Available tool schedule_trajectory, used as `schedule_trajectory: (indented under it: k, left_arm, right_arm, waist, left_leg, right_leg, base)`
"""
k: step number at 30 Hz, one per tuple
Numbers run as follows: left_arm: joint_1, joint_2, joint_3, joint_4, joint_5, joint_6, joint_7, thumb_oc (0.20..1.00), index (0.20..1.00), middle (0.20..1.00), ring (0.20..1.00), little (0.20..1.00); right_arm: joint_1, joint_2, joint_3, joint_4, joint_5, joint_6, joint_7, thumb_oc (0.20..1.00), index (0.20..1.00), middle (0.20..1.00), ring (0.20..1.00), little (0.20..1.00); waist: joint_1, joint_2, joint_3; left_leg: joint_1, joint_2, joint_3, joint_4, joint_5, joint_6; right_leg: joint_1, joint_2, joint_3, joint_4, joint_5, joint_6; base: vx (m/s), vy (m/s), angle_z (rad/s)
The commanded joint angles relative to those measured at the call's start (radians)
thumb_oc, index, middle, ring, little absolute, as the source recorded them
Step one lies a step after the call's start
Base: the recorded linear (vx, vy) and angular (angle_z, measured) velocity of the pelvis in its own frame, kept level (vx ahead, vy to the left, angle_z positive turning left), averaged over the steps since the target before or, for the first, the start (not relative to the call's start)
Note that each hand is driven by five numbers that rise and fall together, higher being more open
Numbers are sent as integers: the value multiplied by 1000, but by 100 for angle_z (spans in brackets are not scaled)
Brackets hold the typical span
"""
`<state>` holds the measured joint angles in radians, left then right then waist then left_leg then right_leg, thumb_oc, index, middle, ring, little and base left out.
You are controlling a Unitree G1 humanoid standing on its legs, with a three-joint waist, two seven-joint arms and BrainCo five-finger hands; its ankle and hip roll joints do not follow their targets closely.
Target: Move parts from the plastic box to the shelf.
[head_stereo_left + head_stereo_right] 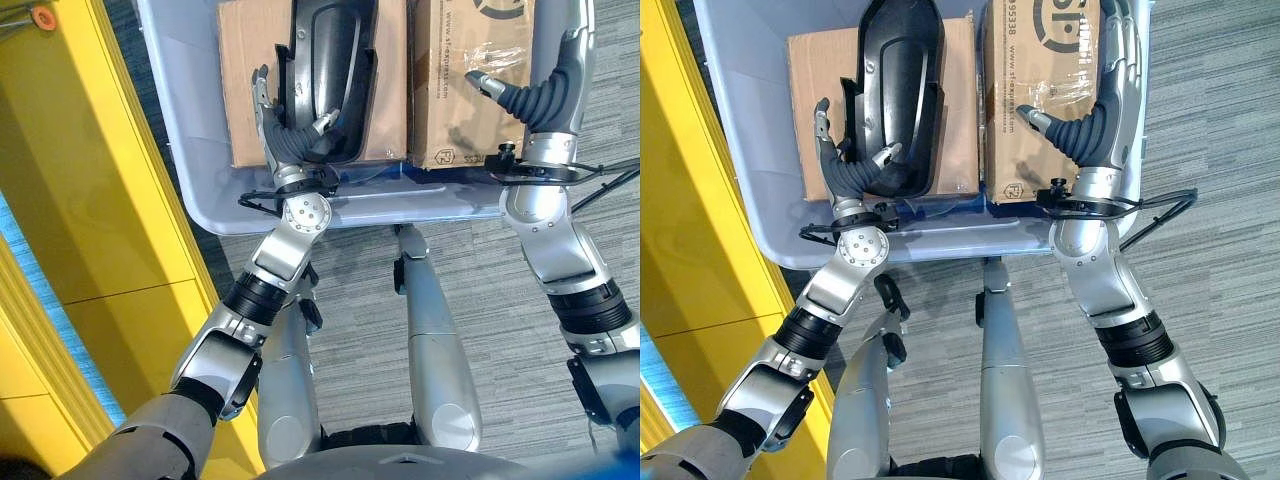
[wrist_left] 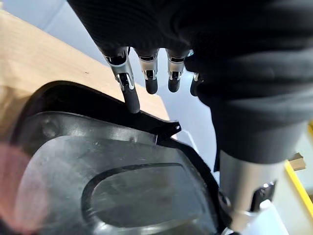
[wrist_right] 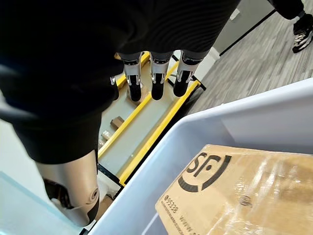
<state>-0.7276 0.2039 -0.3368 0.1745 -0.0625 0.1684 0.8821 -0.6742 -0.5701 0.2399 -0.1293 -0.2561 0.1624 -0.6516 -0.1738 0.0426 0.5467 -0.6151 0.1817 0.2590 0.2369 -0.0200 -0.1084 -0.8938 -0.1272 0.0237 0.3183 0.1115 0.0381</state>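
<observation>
The floor (image 1: 1200, 150) is grey striped carpet, and a yellow shelf frame (image 1: 90, 200) stands along the robot's left side. In front of the robot is a pale plastic box (image 1: 750, 130). Inside it lie two cardboard boxes side by side: one on the left (image 1: 805, 100) and one on the right (image 1: 1040, 110) with clear tape over it. A black molded part (image 1: 895, 90) lies on the left cardboard box, near its right edge.

The left hand (image 1: 855, 165) is at the near end of the black part. Its fingers are open beside the part's left rim and its thumb lies inside the hollow.

The right hand (image 1: 1095, 95) is raised above the right cardboard box with relaxed, nearly straight fingers, holding nothing.
</observation>
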Motion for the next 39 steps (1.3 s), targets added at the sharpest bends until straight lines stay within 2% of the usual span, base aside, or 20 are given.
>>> schedule_trajectory:
  k: [1, 4, 7, 8, 9, 11, 13, 14, 16, 17, 18, 20, 22, 25, 30, 31, 34, 35, 37, 39]
  left_arm:
    - [-7, 9, 7, 34, 20, -24, 29, 1000, 1000, 1000, 1000, 1000]
    - [-38, 8, 12, 66, 12, -32, 36, 1000, 1000, 1000, 1000, 1000]
    - [-76, 14, -9, 114, -3, 28, -53, 1000, 1000, 1000, 1000, 1000]
    - [-89, 22, -33, 146, -23, 58, -70, 1000, 1000, 1000, 1000, 1000]
    - [-91, 22, -34, 157, -47, 49, -68, 1000, 1000, 1000, 1000, 1000]
    - [-96, 17, -27, 190, -94, 3, -7, 1000, 1000, 1000, 1000, 1000]
    - [-96, 10, 9, 197, -97, -71, 106, 1000, 1000, 1000, 1000, 1000]
    - [-104, 10, 28, 192, -87, -94, 136, 1000, 1000, 1000, 1000, 1000]
    - [-102, 8, 45, 180, -79, -111, 162, 1000, 1000, 1000, 1000, 1000]
    - [-94, 7, 48, 173, -56, -117, 182, 1000, 1000, 1000, 1000, 1000]
    - [-99, 13, 59, 160, -19, -123, 206, 1000, 1000, 1000, 1000, 1000]
    - [-97, 32, 66, 130, 55, -133, 197, 1000, 1000, 1000, 1000, 1000]
    - [-72, 63, 69, 32, 142, -184, 156, 1000, 1000, 1000, 1000, 1000]
    - [-26, 82, 55, -152, 248, -242, 42, 1000, 1000, 1000, 1000, 1000]
    - [-33, 100, 59, -307, 349, -307, -26, 1000, 1000, 1000, 1000, 1000]
    - [-54, 109, 62, -340, 361, -293, -67, 1000, 1000, 1000, 1000, 1000]
    - [-67, 123, 59, -339, 357, -206, -64, 1000, 1000, 1000, 1000, 1000]
    - [-83, 136, 52, -302, 358, -147, -67, 1000, 1000, 1000, 1000, 1000]
    - [-105, 156, 43, -244, 348, -79, -63, 1000, 1000, 1000, 1000, 1000]
    - [-138, 177, 39, -165, 335, -45, -8, 1000, 1000, 1000, 1000, 1000]
  right_arm:
    - [-28, 0, -26, -36, 23, -18, -45, 1000, 1000, 1000, 1000, 1000]
    - [-35, -2, -23, -31, 28, -13, -40, 1000, 1000, 1000, 1000, 1000]
    - [-44, -5, -23, -18, 40, -12, -29, 1000, 1000, 1000, 1000, 1000]
    - [-43, -17, -20, -13, 51, -17, -12, 1000, 1000, 1000, 1000, 1000]
    - [-45, -23, -20, -14, 55, -18, -7, 1000, 1000, 1000, 1000, 1000]
    - [-48, -28, -15, -5, 48, -19, 2, 1000, 1000, 1000, 1000, 1000]
    - [-42, -29, -15, -8, 35, -20, -1, 1000, 1000, 1000, 1000, 1000]
    - [-44, -26, -18, -11, 33, -17, -3, 1000, 1000, 1000, 1000, 1000]
    - [-37, -15, -14, -8, 29, -14, -20, 1000, 1000, 1000, 1000, 1000]
    - [-27, -11, -11, -7, 34, -8, -29, 1000, 1000, 1000, 1000, 1000]
    - [-28, -8, -13, -11, 37, -5, -34, 1000, 1000, 1000, 1000, 1000]
    - [-21, -3, -13, -18, 40, -2, -47, 1000, 1000, 1000, 1000, 1000]
    - [-2, 4, -20, -39, 26, 12, -54, 1000, 1000, 1000, 1000, 1000]
    - [23, 14, -23, -55, 14, 37, -83, 1000, 1000, 1000, 1000, 1000]
    - [40, 3, -34, -69, 4, 36, -80, 1000, 1000, 1000, 1000, 1000]
    - [43, -1, -38, -68, 7, 38, -68, 1000, 1000, 1000, 1000, 1000]
    - [46, -5, -35, -61, 14, 33, -58, 1000, 1000, 1000, 1000, 1000]
    - [42, -3, -29, -54, 10, 31, -52, 1000, 1000, 1000, 1000, 1000]
    - [34, -10, -26, -48, 16, 27, -41, 1000, 1000, 1000, 1000, 1000]
    - [26, -23, -29, -35, 21, 13, -24, 1000, 1000, 1000, 1000, 1000]
  waist:
    - [-14, -27, -27]
    - [-22, -29, -27]
    - [-34, -29, -27]
    - [-47, -29, -27]
    - [-50, -27, -27]
    - [-57, -24, -27]
    - [-57, -22, -27]
    - [-54, -21, -27]
    - [-48, -23, -27]
    - [-46, -27, -27]
    - [-38, -30, -27]
    - [-31, -36, -27]
    - [-19, -35, -27]
    - [-4, -31, -27]
    - [-9, -31, -27]
    - [-12, -29, -27]
    - [-15, -25, -27]
    - [-18, -26, -27]
    - [-23, -26, -27]
    - [-31, -26, -27]
  left_leg:
    - [-142, 35, -60, -50, 156, -24]
    - [-149, 36, -56, -45, 154, -25]
    - [-150, 37, -45, -41, 155, -29]
    - [-128, 36, -47, -33, 133, -39]
    - [-125, 36, -43, -32, 131, -39]
    - [-120, 34, -39, -27, 129, -40]
    - [-118, 32, -39, -23, 124, -38]
    - [-142, 34, -29, -26, 145, -29]
    - [-149, 32, -38, -21, 144, -28]
    - [-134, 28, -55, -14, 121, -36]
    - [-161, 31, -50, -14, 141, -26]
    - [-171, 31, -56, -7, 135, -24]
    - [-179, 25, -65, -4, 131, -21]
    - [-186, 18, -76, 0, 124, -16]
    - [-184, 17, -72, 3, 117, -13]
    - [-180, 15, -73, 5, 116, -13]
    - [-170, 14, -71, 3, 116, -13]
    - [-171, 16, -69, 9, 115, -13]
    - [-173, 19, -65, 14, 116, -15]
    - [-175, 23, -58, 21, 117, -17]
  right_leg:
    - [10, 23, -45, 151, -159, 31]
    - [1, 27, -38, 158, -162, 30]
    - [-2, 28, -35, 158, -161, 29]
    - [16, 25, -29, 165, -181, 34]
    - [17, 24, -28, 166, -183, 34]
    - [19, 25, -20, 170, -189, 32]
    - [19, 26, -13, 176, -197, 29]
    - [-5, 30, -14, 172, -176, 23]
    - [-5, 29, -15, 174, -177, 22]
    - [16, 26, -15, 179, -198, 27]
    - [-8, 30, -20, 176, -177, 21]
    - [-10, 31, -26, 177, -178, 20]
    - [-9, 32, -30, 178, -182, 18]
    - [-3, 30, -40, 178, -185, 17]
    - [-1, 31, -39, 180, -189, 19]
    - [2, 30, -36, 183, -189, 18]
    - [7, 31, -35, 186, -190, 20]
    - [6, 31, -34, 192, -191, 20]
    - [0, 31, -33, 197, -192, 20]
    - [-5, 31, -31, 201, -190, 18]
  base:
    - [0, 0, 0]
    - [0, 0, 0]
    - [32, 11, -2]
    - [80, 60, -1]
    - [90, 102, -5]
    - [33, 79, -12]
    - [-5, 13, -7]
    - [-48, -41, -1]
    - [4, -59, 2]
    - [8, -102, 5]
    - [11, -132, 6]
    - [-9, -119, 8]
    - [30, -81, 10]
    - [20, -47, 4]
    - [9, 1, 5]
    - [10, 36, -1]
    - [5, 11, 0]
    - [0, 0, 0]
    - [1, 38, -2]
    - [-4, 54, -3]
